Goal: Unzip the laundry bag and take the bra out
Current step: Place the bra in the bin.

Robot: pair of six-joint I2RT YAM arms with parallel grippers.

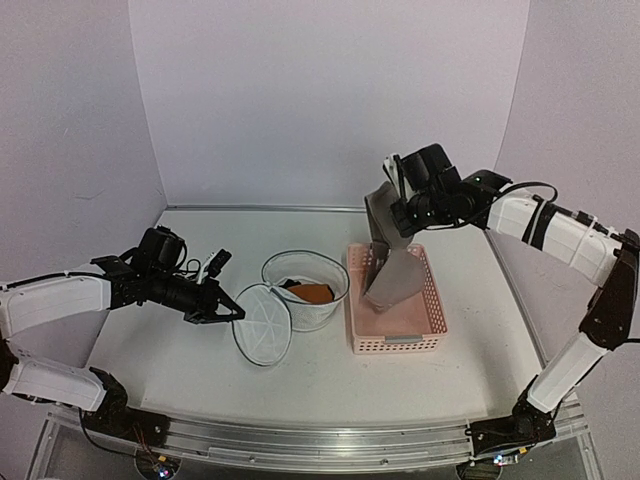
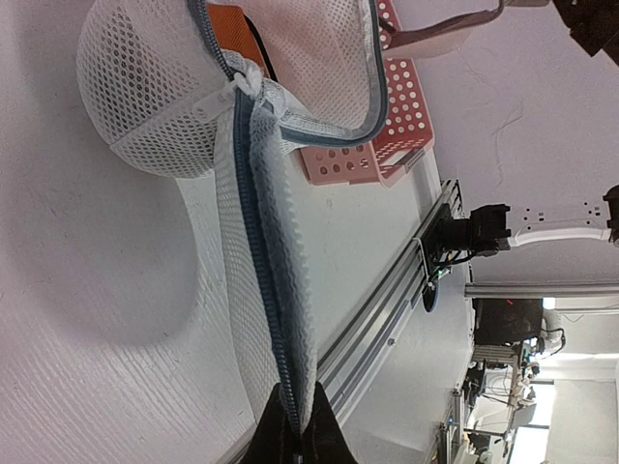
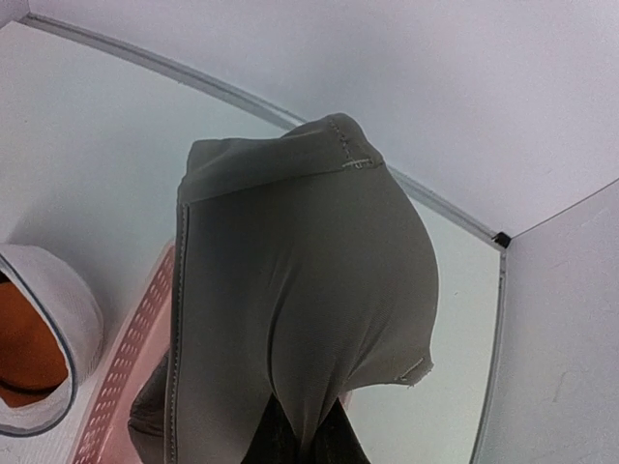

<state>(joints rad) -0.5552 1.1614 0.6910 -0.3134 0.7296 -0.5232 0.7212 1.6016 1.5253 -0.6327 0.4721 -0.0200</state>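
The laundry bag (image 1: 318,306) stands open mid-table, a white mesh cylinder. Its round lid (image 1: 262,325) hangs off to the left. My left gripper (image 1: 231,313) is shut on the lid's dark zipper rim (image 2: 259,290), and its own fingertips (image 2: 295,430) pinch the edge. Something orange-brown lies inside the bag; it shows, also in the left wrist view (image 2: 230,23) and the right wrist view (image 3: 24,358). My right gripper (image 1: 388,212) is shut on the grey-taupe bra (image 1: 393,275) that hangs above the pink basket. The cloth (image 3: 300,280) hides most of the right fingers.
The pink perforated basket (image 1: 400,342) stands right of the bag, touching or nearly touching it; it also shows in the left wrist view (image 2: 392,126) and the right wrist view (image 3: 131,343). White walls close the table at the back and sides.
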